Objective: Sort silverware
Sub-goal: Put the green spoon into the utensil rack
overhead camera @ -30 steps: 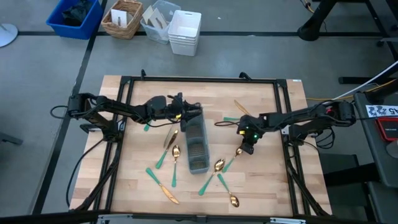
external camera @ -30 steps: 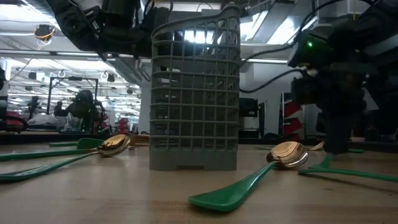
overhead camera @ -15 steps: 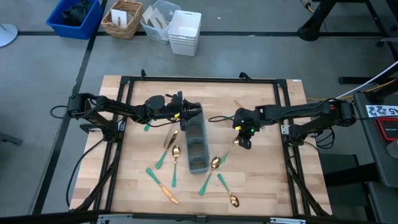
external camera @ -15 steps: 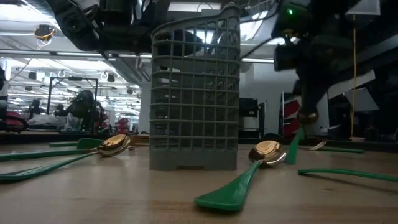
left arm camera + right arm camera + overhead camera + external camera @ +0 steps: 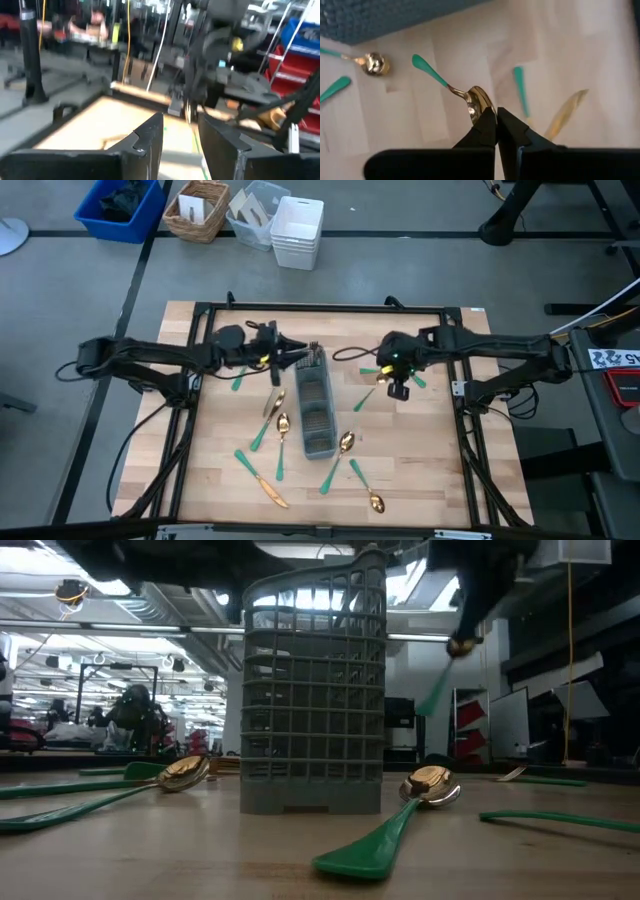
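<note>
Right gripper [image 5: 397, 387] was pinched shut on a spoon [image 5: 451, 88], gripping the gold bowl, green handle hanging free and tilted off to one side; in the low view the spoon [image 5: 443, 673] was well clear of the table, up near the level of the caddy [image 5: 315, 409] rim and off to its right side. Left gripper [image 5: 297, 356] hovered at the far end of the caddy, jaws parted, nothing visibly between them. Rest of the silverware lay flat on the table [image 5: 440, 470]: several pieces left of the caddy, a spoon [image 5: 341, 452] just beside its near right corner, another spoon [image 5: 367, 490] closer to the front edge, a few pieces near the right gripper. Judgement on the step: carry the spoon over the caddy and drop it handle-first into a compartment. Grip was on the bowl edge, so the handle could swing; I'd move slowly, line the handle tip up over one cell before lowering, and release only once the handle was inside. Left arm sat close to the caddy's far end, so a nearer cell looked safer to avoid a clash.
</note>
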Controlling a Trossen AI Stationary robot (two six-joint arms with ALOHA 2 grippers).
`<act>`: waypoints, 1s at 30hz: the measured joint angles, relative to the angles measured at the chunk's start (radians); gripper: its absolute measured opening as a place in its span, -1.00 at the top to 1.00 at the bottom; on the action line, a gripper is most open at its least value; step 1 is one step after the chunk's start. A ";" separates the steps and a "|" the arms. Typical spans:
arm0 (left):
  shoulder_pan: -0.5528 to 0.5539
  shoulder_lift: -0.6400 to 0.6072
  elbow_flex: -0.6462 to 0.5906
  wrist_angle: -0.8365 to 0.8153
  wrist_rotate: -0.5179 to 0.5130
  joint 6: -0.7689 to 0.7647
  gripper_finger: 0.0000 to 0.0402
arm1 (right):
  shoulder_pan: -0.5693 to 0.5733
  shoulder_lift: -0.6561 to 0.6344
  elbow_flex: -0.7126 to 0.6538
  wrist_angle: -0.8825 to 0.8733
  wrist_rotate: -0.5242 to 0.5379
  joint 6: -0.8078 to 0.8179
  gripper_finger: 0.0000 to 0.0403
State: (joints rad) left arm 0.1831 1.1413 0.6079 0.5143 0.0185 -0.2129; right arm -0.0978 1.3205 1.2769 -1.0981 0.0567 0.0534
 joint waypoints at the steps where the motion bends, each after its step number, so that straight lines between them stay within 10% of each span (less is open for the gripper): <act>1: -0.003 -0.029 0.000 -0.056 0.000 -0.009 0.41 | 0.000 0.000 0.030 -0.018 0.016 -0.008 0.97; 9: -0.076 -0.195 -0.019 -0.438 -0.004 -0.025 0.41 | 0.000 0.000 0.282 -0.110 0.131 -0.083 0.98; 16: -0.158 -0.256 -0.118 -0.445 -0.093 -0.116 0.41 | 0.000 -0.001 0.433 -0.080 0.149 -0.227 0.98; 22: -0.197 -0.257 -0.171 -0.442 -0.210 -0.193 0.41 | 0.011 0.018 0.440 0.047 -0.035 -0.396 0.98; 30: -0.229 -0.257 -0.179 -0.443 -0.294 -0.211 0.41 | 0.133 0.141 0.440 0.068 0.051 -0.654 0.97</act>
State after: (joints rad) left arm -0.0458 0.8848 0.4290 0.0712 -0.2754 -0.4239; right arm 0.0353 1.4613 1.7164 -1.0301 0.1073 -0.6011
